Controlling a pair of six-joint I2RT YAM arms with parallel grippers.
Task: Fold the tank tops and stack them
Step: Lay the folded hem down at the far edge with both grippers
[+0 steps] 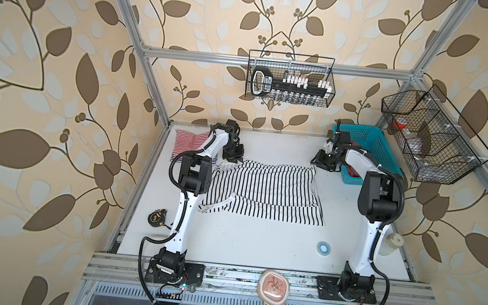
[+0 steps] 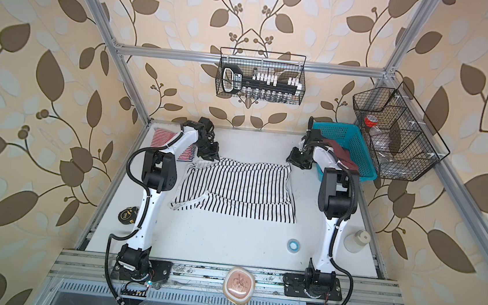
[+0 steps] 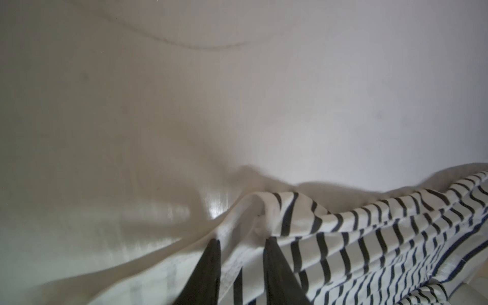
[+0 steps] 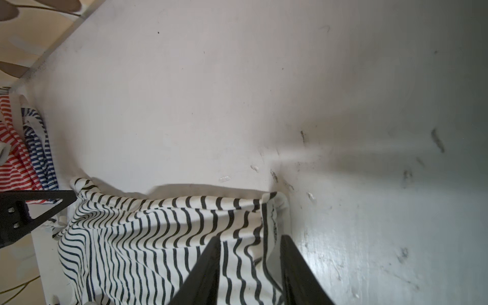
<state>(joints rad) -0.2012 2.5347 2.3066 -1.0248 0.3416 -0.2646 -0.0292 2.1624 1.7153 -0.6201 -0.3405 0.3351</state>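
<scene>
Black-and-white top (image 1: 263, 188) | first fold judged laid | left gripper (image 3: 243, 239), right gripper (image 4: 250, 237): jaws apart at far corners | next: second fold required

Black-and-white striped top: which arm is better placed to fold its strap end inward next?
Left, probably. The left claw is at the strap-end far corner of the black-and-white striped top; the right claw is at its opposite, hem-side corner, beside the blue basket, and would have to cross the whole garment.

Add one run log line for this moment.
black-and-white striped top: folded over, flat | left end effector: open, far-left corner | right end effector: open, far-right corner | red-and-white striped top: back-left of table
</scene>
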